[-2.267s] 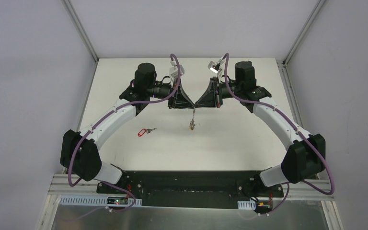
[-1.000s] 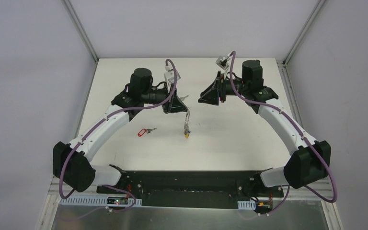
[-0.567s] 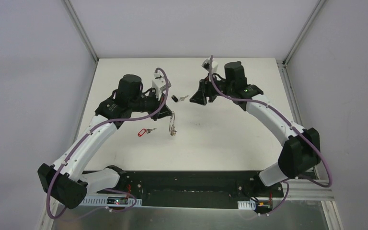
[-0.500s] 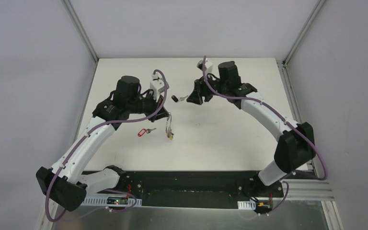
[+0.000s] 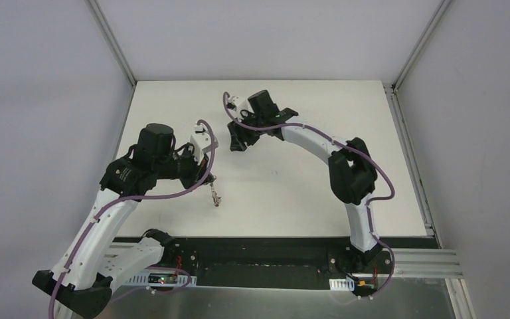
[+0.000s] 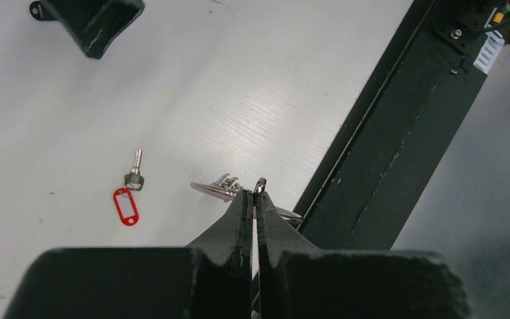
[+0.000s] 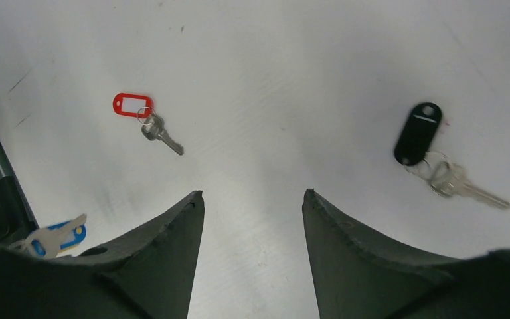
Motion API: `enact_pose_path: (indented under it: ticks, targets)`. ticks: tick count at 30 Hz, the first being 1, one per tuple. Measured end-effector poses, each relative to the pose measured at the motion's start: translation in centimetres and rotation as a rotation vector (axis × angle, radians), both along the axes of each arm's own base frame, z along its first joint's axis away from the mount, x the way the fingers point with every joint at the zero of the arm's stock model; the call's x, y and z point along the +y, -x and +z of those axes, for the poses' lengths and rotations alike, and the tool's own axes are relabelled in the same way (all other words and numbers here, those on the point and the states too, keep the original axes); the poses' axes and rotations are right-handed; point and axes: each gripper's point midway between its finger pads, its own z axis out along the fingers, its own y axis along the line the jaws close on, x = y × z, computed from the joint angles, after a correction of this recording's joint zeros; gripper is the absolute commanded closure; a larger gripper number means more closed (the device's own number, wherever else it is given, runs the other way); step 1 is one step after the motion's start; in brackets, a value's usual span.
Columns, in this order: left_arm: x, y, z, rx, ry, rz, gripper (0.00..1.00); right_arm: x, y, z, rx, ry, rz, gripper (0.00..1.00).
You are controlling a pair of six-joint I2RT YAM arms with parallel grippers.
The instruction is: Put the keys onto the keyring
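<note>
While our left jaws were clenched on the thin silver metal keyring [image 6: 212,191], our right jaws hung released above the white worktop [image 7: 292,66], nearer the black-tagged silver key [image 7: 442,174], which lay right of them in the wrist view, blade slanting away.

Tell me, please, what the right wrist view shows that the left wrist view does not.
Only the right wrist view: the black-tagged key lying on the table, and the blue tag. Only the left wrist view: the left gripper shut on the keyring. Both: the red-tagged key flat on the white table.
</note>
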Motion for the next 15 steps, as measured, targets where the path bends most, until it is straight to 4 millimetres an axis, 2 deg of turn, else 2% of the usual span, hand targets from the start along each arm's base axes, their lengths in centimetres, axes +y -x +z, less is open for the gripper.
enact_pose_path:
  ticks: [4, 7, 10, 15]
  targets:
    - [0.3, 1.7, 0.0, 0.018, 0.001, -0.033, 1.00, 3.5, 1.5, -2.3, 0.027, 0.042, 0.068, 0.41]
    - [0.3, 2.7, 0.1, 0.024, 0.016, -0.057, 1.00, 5.4, 1.6, -3.7, 0.020, 0.077, 0.078, 0.41]
    - [0.4, 3.4, 0.3, 0.025, 0.027, -0.069, 1.00, 5.2, 0.5, -4.8, -0.007, 0.126, 0.040, 0.42]
    - [0.3, 3.6, 0.2, 0.028, 0.034, -0.077, 1.00, 2.3, -3.4, -6.0, -0.087, 0.224, -0.077, 0.44]
